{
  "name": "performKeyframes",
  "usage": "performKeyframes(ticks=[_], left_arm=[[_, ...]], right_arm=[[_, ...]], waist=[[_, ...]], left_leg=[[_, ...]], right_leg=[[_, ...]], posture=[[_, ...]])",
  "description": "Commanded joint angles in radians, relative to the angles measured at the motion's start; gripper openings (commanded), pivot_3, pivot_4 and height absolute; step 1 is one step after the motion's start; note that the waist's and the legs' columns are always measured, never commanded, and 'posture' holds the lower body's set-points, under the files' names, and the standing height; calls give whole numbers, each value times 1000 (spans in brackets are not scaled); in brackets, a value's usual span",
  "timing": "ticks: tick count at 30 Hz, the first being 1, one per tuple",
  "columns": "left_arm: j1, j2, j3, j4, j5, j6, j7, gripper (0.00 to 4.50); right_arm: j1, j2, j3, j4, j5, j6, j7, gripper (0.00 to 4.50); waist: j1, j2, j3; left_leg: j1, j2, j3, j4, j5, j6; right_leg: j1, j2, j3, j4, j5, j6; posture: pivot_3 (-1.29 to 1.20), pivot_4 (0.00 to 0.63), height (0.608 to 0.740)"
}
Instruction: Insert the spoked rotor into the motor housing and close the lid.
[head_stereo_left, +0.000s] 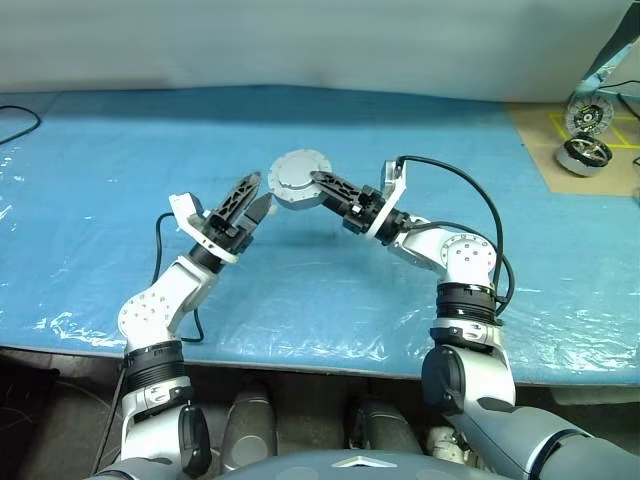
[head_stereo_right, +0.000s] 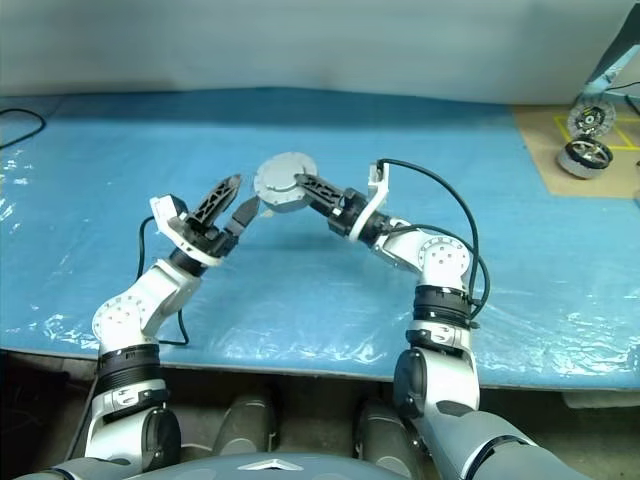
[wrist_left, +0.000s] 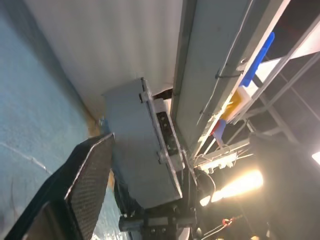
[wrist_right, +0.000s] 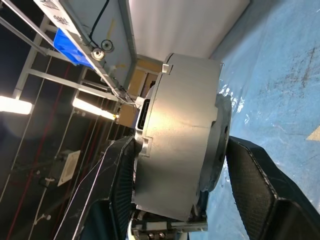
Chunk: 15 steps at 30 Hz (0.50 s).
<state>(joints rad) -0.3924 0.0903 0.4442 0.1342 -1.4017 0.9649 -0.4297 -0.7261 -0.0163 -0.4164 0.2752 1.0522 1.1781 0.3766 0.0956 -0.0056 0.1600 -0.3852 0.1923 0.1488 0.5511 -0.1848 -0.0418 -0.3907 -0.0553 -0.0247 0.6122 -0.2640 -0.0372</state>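
My right gripper (head_stereo_left: 313, 186) holds the motor housing (head_stereo_left: 290, 176), a thick round grey metal puck, lifted above the blue table with a flat grey face towards me. In the right wrist view the black fingers (wrist_right: 115, 185) clamp the housing (wrist_right: 180, 140) on both flat sides. My left gripper (head_stereo_left: 260, 192) stands open just left of the puck, its fingertips close to the rim; I cannot tell if they touch. The left wrist view shows the housing (wrist_left: 135, 145) beside one finger (wrist_left: 85, 185). No windings show. The spoked rotor is on the brown board at the far right. I cannot tell the lid apart from the housing.
The table (head_stereo_left: 120, 160) has a blue plastic-covered top. On a brown board (head_stereo_left: 545, 150) at the far right stand two round silvery wheel-like parts (head_stereo_left: 588, 114) (head_stereo_left: 584, 155). A black cable (head_stereo_left: 18, 122) lies at the far left edge.
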Motion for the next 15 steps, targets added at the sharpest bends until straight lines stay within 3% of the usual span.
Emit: performKeyframes(ticks=[1, 15], left_arm=[[-43, -25, -6, 34, -28, -10, 6, 4467], [-145, -87, -49, 134, 48, -53, -33, 4467]], right_arm=[[-28, 3, 8, -74, 66, 6, 24, 2412], [-16, -7, 27, -80, 67, 7, 11, 2412]], waist=[[0, 0, 0], [1, 0, 0]], left_leg=[[0, 0, 0, 0, 0, 0], [-1, 0, -1, 7, 0, 0]], right_leg=[[0, 0, 0, 0, 0, 0], [0, 0, 0, 5, 0, 1]], posture=[[0, 150, 740], [0, 150, 740]])
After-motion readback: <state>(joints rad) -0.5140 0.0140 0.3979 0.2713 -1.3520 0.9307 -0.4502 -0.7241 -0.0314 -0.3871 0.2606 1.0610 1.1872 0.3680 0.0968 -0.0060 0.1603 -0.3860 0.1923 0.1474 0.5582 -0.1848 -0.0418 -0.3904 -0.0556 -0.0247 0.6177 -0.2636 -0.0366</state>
